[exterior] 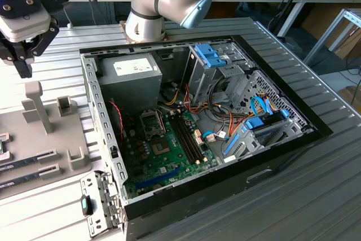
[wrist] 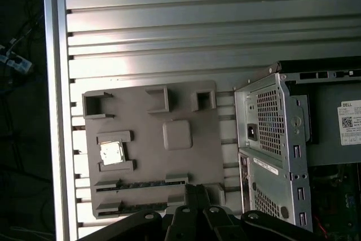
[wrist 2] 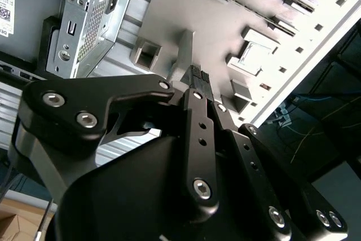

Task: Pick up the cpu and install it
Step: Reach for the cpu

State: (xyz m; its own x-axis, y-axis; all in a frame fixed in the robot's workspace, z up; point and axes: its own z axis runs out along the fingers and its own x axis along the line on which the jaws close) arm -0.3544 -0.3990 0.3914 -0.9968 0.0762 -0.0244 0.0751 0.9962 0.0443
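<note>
Cpu: the small flat square chip with a dull silver metal lid and a thin green rim (wrist: 111, 153) lay lid-up and untouched in a shallow nest on the grey plastic fixture plate (wrist: 192, 111).
Handling: it looked light, stiff and very thin. The smooth lid would likely be slippery, and the underside is probably delicate, so I judged it wanted a gentle, level hold with no dragging.
Where to grip: raised walls of the nest flanked two opposite sides. The other two edges looked free, and I judged them the best place to pinch, on the green rim rather than across the lid.
Neighbours: two long narrow dark memory sticks (wrist: 141, 184) sat in slots of the same plate, just beside the nest. A rounded grey square pad (wrist: 177, 135) stood near the chip's other side.
Hand: the black two-fingered hand (wrist: 195, 189) hovered high over the rounded grey pad, apart from the cpu. Its fingers were pressed together with nothing between them. In the exterior view it hung above the plate at the exterior view's left (exterior: 25, 66).
Destination: the open black and silver computer case (exterior: 265, 170) lay beside the plate on the ribbed aluminium counter (wrist: 169, 26), with its green motherboard (exterior: 163, 156) exposed.
</note>
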